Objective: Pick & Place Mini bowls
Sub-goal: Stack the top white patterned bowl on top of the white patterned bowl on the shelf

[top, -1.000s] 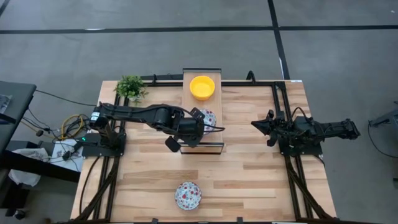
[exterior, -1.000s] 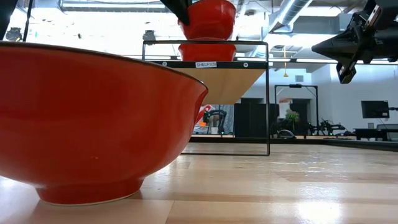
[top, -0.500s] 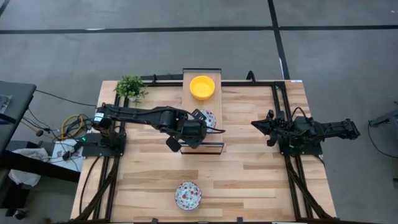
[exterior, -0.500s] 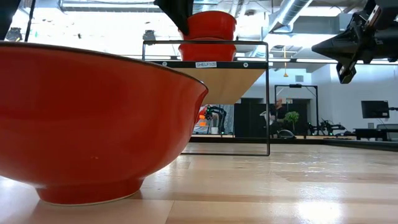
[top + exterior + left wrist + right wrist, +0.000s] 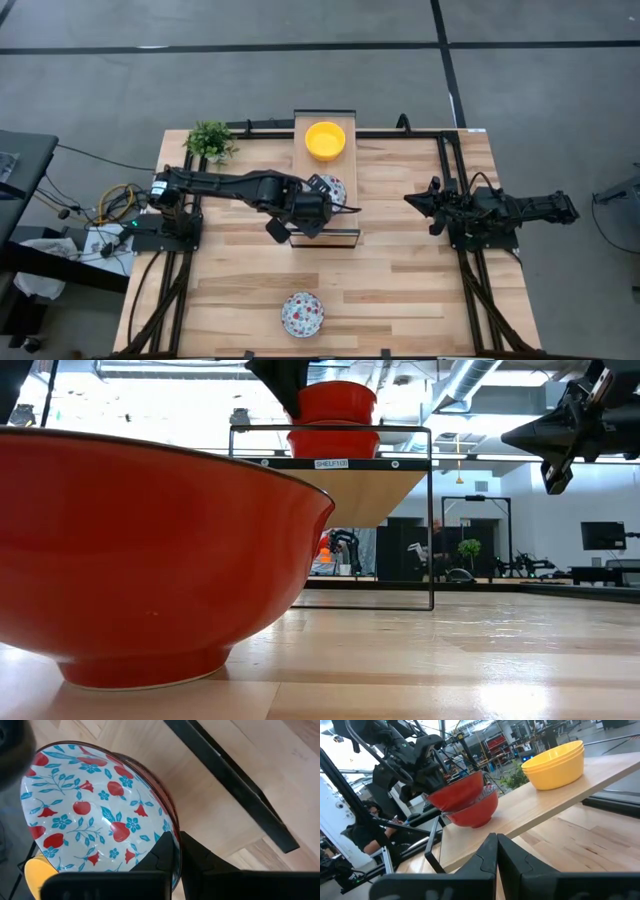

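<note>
2 red bowls [image 5: 465,800], yellow stack [image 5: 555,764]

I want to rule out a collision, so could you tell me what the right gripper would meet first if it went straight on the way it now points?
Probably the shelf, near its floral bowls, which the left gripper holds by the rim. The right gripper, jaws shut, points across bare table toward them; its height against the shelf board is unclear.

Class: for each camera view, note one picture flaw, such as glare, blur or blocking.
Low view: a near bowl fills the frame, bright windows wash out behind. Left wrist view: a floral bowl crowds the lens. Right wrist view: background overexposed.
</note>
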